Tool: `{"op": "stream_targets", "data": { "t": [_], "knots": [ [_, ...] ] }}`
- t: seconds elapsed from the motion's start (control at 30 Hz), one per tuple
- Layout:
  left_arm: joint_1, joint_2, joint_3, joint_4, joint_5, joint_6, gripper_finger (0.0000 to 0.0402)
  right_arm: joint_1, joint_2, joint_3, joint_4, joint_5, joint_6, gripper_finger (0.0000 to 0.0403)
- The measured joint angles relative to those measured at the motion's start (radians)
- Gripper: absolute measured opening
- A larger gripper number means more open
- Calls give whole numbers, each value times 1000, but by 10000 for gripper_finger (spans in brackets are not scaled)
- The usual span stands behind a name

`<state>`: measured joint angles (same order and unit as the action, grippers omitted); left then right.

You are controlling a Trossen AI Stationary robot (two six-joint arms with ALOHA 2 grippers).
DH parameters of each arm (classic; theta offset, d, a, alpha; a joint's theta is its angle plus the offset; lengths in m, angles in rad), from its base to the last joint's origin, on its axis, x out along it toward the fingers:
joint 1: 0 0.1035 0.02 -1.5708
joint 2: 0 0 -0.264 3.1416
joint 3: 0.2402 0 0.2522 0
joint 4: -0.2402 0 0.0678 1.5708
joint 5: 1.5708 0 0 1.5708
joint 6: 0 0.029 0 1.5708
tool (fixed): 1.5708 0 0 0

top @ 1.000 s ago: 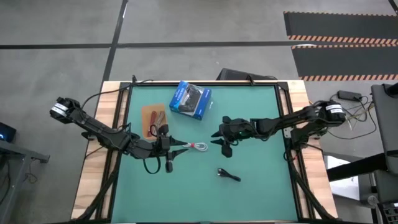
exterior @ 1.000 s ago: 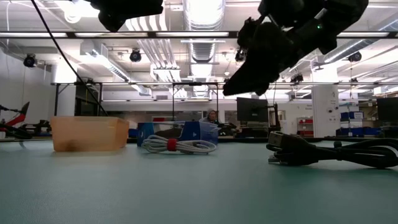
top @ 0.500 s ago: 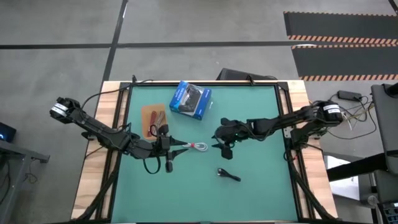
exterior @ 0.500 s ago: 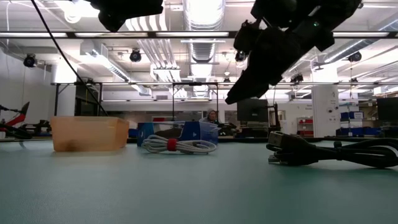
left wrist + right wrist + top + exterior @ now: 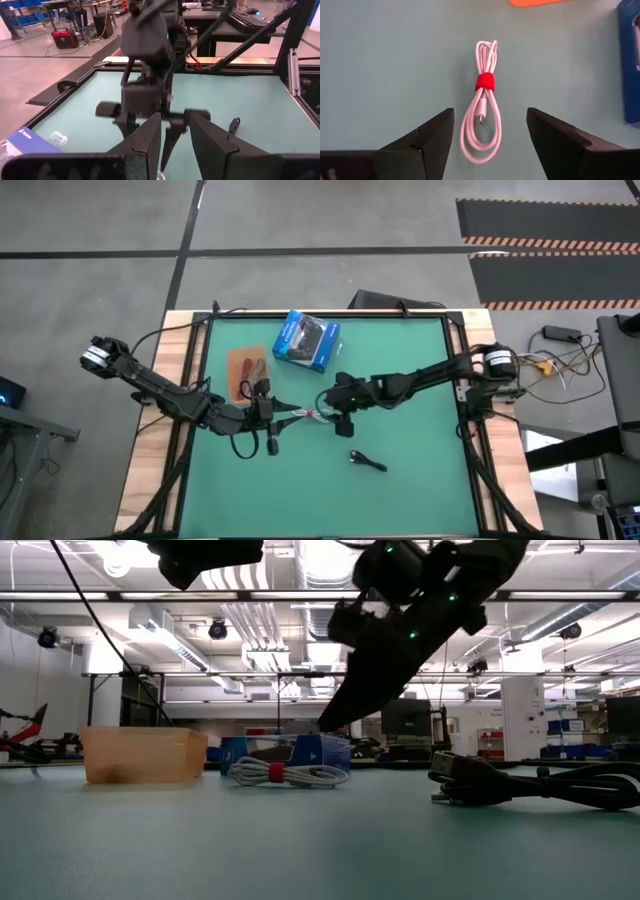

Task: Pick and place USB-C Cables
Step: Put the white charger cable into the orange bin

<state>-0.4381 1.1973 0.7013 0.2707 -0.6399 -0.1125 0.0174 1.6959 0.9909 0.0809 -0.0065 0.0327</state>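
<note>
Right tool (image 5: pixel 490 132) spread above white cable (image 5: pixel 482 102)

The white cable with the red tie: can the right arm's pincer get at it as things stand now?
Probably yes. The right pincer hangs open above the white cable, which lies loose on the table between its fingers, with nothing on it. The left pincer waits close beside it.

blue box (image 5: pixel 632 60) — cut off

smooth glossy white cable (image 5: pixel 482 107) with a cloth-like red tie (image 5: pixel 484 81) on matt green table (image 5: pixel 385 75).
</note>
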Motion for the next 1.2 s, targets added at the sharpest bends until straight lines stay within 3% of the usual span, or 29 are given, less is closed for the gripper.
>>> {"op": "stream_targets", "data": {
  "t": [0.8,1.0,1.2],
  "knots": [
    [0,0,0,10,-51,26,89,0,257,175,15,10,-33,220],
    [0,0,0,11,-51,27,89,0,285,186,22,7,-26,199],
    [0,0,0,12,-50,27,89,0,284,186,22,6,-26,151]
  ]
}}
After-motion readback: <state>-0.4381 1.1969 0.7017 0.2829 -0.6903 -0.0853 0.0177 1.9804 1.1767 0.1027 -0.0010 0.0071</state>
